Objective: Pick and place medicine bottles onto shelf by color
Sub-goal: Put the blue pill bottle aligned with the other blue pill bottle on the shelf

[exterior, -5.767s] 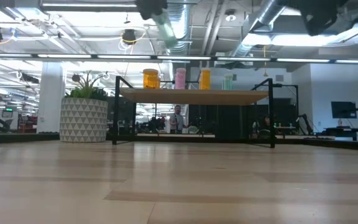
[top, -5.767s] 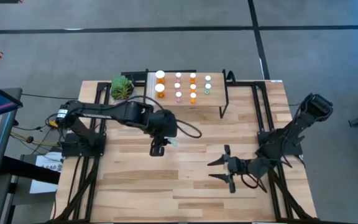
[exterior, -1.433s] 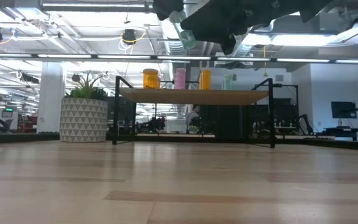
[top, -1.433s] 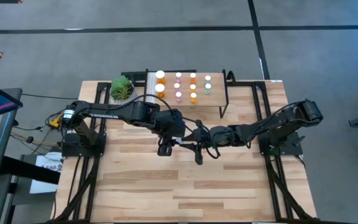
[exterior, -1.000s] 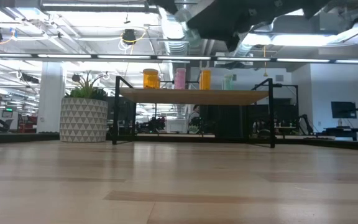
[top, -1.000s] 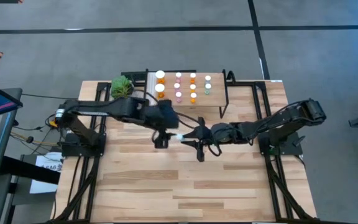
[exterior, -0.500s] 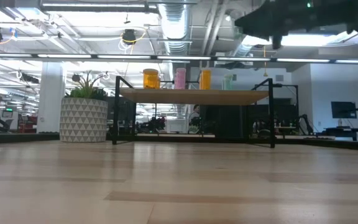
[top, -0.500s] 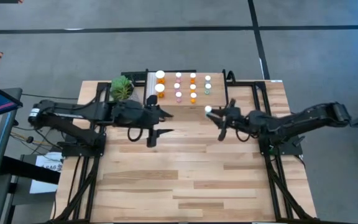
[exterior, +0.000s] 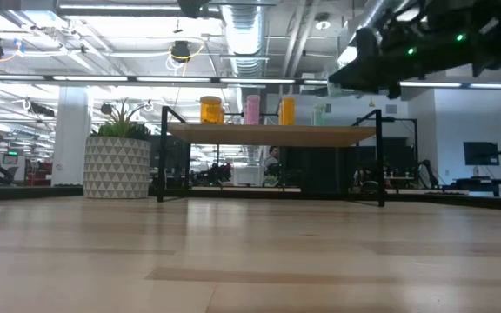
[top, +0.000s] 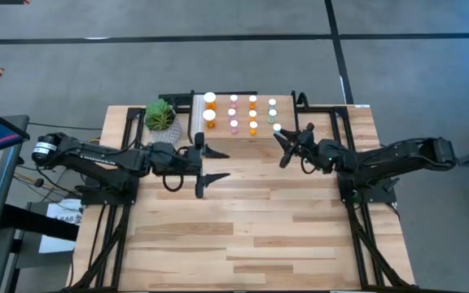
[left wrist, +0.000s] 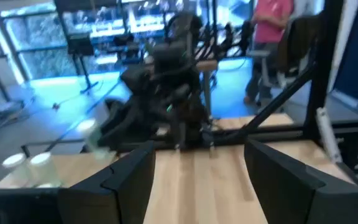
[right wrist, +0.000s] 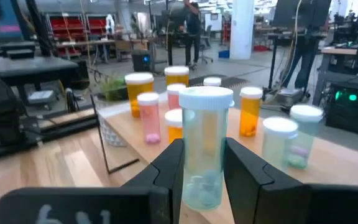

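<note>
Teal and see-through, the medicine bottle (right wrist: 202, 146) held in the right gripper (right wrist: 201, 167) stands upright, its long axis vertical and its white cap uppermost, the two dark fingers (right wrist: 168, 168) pressed against its sides. From above, only its white cap (top: 277, 128) shows, over the shelf's (top: 287, 124) front right part. The bottle's base shows whole between the fingers in the right wrist view.

Beyond it, on the shelf, the other bottles stand upright in rows: two larger orange ones (top: 209, 107) by the white strip (top: 195, 114), then pink (top: 234, 114), small orange (top: 252, 114) and two teal ones (top: 272, 111). Room remains along the shelf's right end in front of those teal ones.

Left gripper (top: 208, 163) rests well apart from this, over the bench before the shelf's left end, its fingers spread wide and holding nothing. A potted plant (top: 159, 115) sits beside the shelf's left end. The low view shows the right arm only as a dark mass cut off at the upper edge, with the bottle hard to make out. The bench's front half lies open.
</note>
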{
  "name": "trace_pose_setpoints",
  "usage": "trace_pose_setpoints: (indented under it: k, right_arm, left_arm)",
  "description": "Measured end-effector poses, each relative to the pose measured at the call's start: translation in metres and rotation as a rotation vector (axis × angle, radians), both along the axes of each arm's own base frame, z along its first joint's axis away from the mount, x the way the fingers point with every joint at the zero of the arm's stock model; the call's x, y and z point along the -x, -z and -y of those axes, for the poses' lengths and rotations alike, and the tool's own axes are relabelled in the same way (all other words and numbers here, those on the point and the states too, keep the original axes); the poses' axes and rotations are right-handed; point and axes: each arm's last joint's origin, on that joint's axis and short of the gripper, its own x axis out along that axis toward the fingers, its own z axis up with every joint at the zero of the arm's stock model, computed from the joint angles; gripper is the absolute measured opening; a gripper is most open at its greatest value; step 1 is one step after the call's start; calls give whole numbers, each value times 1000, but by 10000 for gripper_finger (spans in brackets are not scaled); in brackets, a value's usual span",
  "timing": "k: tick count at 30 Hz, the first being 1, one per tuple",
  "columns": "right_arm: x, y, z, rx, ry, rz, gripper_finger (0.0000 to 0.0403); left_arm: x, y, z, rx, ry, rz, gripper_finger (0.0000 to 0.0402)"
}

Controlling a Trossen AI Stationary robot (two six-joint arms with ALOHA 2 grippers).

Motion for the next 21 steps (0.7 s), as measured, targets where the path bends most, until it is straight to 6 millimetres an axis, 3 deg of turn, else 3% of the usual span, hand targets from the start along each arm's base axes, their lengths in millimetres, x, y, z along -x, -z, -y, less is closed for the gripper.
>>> trace_pose_setpoints:
  k: [10, 21]
  right_arm:
    - [-15, 18, 4, 10, 2, 26, 109]
    - [-5, 38, 11, 40, 50, 87, 109]
  left_arm:
    - [5, 18, 2, 10, 58, 105, 233]
    - [6, 23, 2, -4, 72, 97, 233]
